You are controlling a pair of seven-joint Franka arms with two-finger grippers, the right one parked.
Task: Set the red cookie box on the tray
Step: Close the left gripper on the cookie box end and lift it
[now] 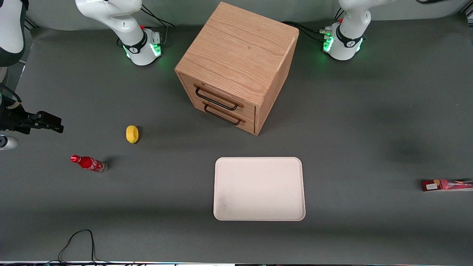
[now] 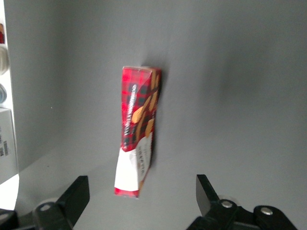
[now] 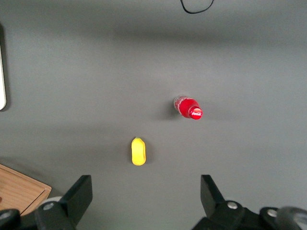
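Hand (image 2: 144, 201) spread wide, hovering above the box (image 2: 138, 129), touching nothing. Box (image 1: 447, 184) lies flat on the bench (image 1: 369, 129) at the working arm's end, well apart from the tray (image 1: 258, 214). Judged light, stiff cardboard, crushable; best pinched across its narrow width near mid-length. Bench is grey, matte, likely grippy. Bottle (image 1: 88, 163), lemon (image 1: 132, 133), drawer cabinet (image 1: 236, 66), tray, then box.

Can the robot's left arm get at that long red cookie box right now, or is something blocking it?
Probably yes. The red cookie box lies alone on bare table toward the working arm's end, apart from the tray. The gripper hovers above it with fingers open wider than the box and nothing between.
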